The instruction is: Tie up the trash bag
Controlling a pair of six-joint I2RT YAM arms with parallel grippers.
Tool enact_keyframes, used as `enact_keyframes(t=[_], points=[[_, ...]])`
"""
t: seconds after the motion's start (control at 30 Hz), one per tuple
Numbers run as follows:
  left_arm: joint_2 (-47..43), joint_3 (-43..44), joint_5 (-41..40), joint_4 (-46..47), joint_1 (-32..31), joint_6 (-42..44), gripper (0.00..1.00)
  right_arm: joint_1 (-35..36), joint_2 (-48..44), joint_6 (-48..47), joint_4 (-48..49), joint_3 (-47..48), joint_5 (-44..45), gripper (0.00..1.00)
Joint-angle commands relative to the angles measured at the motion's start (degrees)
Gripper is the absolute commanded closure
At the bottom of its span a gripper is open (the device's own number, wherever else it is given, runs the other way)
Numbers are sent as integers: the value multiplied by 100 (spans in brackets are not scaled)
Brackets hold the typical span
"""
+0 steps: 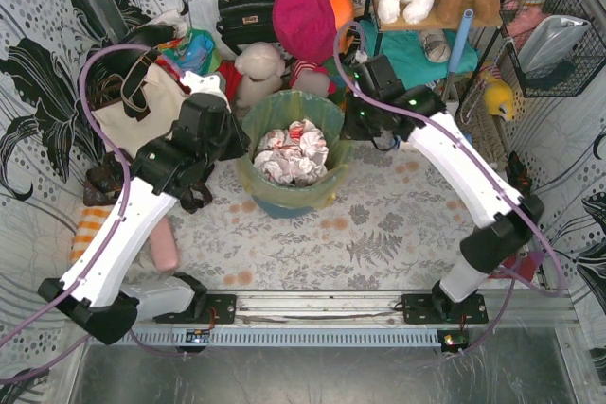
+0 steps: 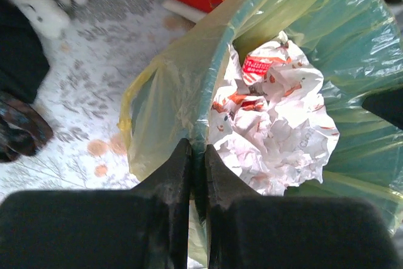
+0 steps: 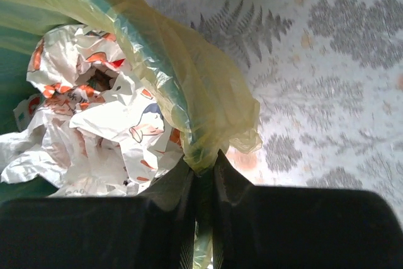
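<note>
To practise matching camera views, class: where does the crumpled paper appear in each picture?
Top: paper at centre, inside the bag.
Left wrist: paper right of centre.
Right wrist: paper at left.
Shared landmark: the bag's yellow-green rim, beside the paper in every view.

Bin (image 1: 284, 203) stands mid-desk (image 1: 398, 234), between the two arms. Trash bag (image 1: 249, 172) sits in the bin, its edge folded out over the rim. Crumpled paper (image 1: 292, 153) lies in the bag. Left tool (image 2: 198, 155) at the bag's left rim, film between its fingers; right tool (image 3: 203, 167) at the right rim, likewise. Tote bag (image 1: 133, 111) left of the bin, beside the left arm. Handbag (image 1: 246, 14) and plush toy (image 1: 260, 68) behind the bin.
</note>
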Motion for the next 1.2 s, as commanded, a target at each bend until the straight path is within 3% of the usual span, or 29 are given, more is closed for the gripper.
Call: enact_keyframes(t=[0.0, 0.23, 0.5, 0.63, 0.77, 1.07, 1.17], points=[[-462, -390, 671, 55, -686, -702, 100, 114, -897, 147, 66, -552, 19, 100], [-710, -841, 619, -145, -1891, -1710, 100, 127, -1813, 202, -598, -1084, 193, 100], [-428, -817, 150, -512, -3210, -2549, 100, 130, -2144, 176, -798, -1595, 257, 100], [-506, -859, -15, -544, -3366, -2719, 94, 128, -2128, 138, -665, -1734, 360, 100], [-666, -986, -109, -462, -3370, -2777, 80, 127, -2119, 118, -348, -1882, 407, 100], [-902, -933, -537, -790, -3370, -2914, 77, 127, -1851, 129, 408, -2005, 138, 100], [-1077, -1061, -666, -832, -3367, -3005, 71, 127, -1807, 193, 767, -2183, -84, 99]])
